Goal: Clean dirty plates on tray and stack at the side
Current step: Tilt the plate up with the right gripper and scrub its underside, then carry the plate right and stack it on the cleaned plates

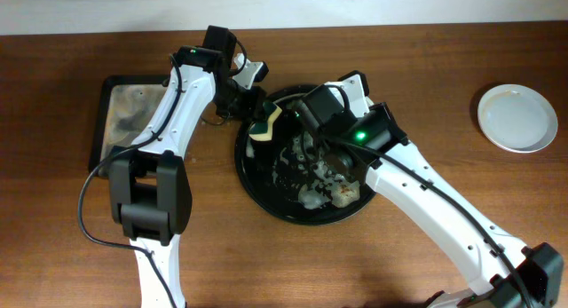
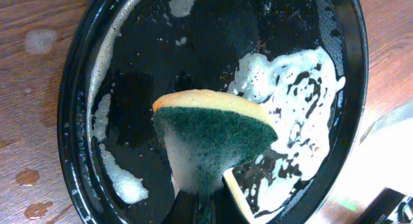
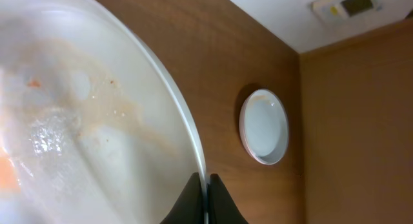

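Left arm bends in over the tray [image 1: 251,188]; the left gripper [image 2: 200,208] is clamped on a sponge [image 2: 216,130], with the foamy tray floor just beyond it. Right arm stretches across the tray; the right gripper [image 3: 205,195] pinches the rim of 1 smeared plate [image 3: 84,121]. A clean plate [image 3: 264,126] lies well apart, off to its side.

The large round black shallow tray [image 1: 259,182] lies at the centre of the overhead frame. It is wet, with white suds streaked along its inner wall and a larger foamy patch on its floor toward the lower right. One round white plate [image 1: 517,118] lies flat and clean-looking at the right edge of that frame, well apart from the tray. A second round white plate [image 3: 77,121] fills the left of the right wrist view, wet and glossy, with faint orange smears on its face.
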